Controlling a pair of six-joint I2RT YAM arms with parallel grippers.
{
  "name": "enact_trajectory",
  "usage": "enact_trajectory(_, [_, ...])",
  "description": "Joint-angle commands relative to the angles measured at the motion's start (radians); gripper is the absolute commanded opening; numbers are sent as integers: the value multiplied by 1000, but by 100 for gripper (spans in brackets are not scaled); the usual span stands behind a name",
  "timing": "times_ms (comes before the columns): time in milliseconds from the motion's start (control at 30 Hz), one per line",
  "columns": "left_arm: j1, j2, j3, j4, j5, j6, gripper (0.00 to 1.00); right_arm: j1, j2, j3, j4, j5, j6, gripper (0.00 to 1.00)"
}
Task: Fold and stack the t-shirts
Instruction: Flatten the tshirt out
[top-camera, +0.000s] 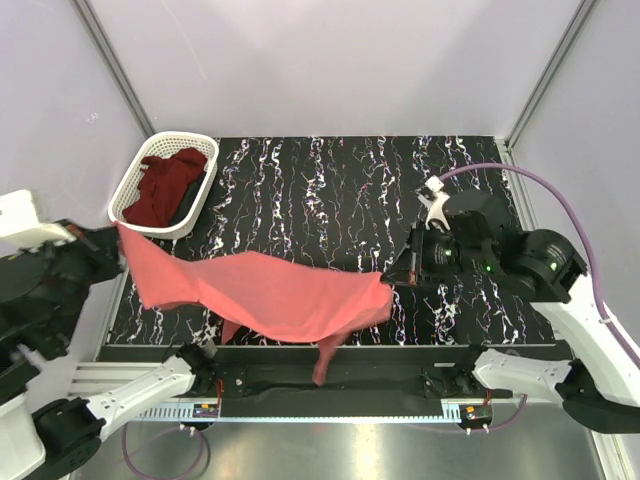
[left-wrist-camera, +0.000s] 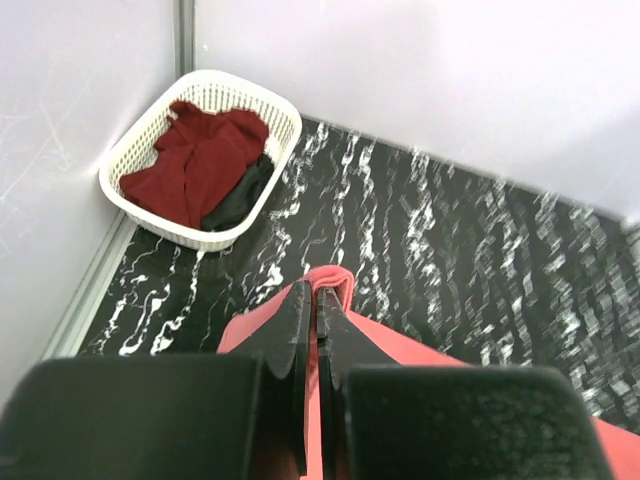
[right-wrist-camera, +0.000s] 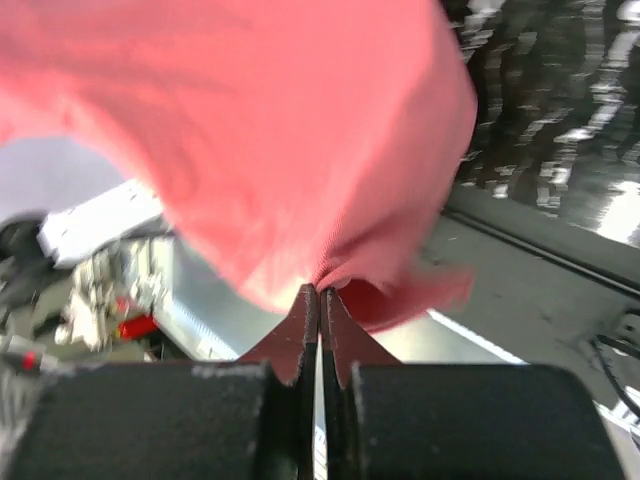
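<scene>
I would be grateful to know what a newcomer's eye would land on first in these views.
The salmon-pink t-shirt dominates: it is stretched across the near half of the table, pinched at one end by the left tool and at the other by the right tool, both shut on it. Next comes the white basket in the far left corner, holding a dark maroon t-shirt.
</scene>
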Motion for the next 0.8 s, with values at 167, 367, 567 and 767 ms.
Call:
enact_trajectory(167, [3,227,-344,141,102,17,0,-304,383,-167,159,-9,-91,0])
enact_trajectory(367, [34,404,-460,192,147,17,0,-422,738,-75,203,-64,-252,7])
enact_trajectory(567, [43,493,-470,190,138,27,0,-422,790,-21,129,105,-343,46])
enact_trajectory(767, [43,442,-508,201,162,44,0,-422,514,-298,123,-2,-306,47])
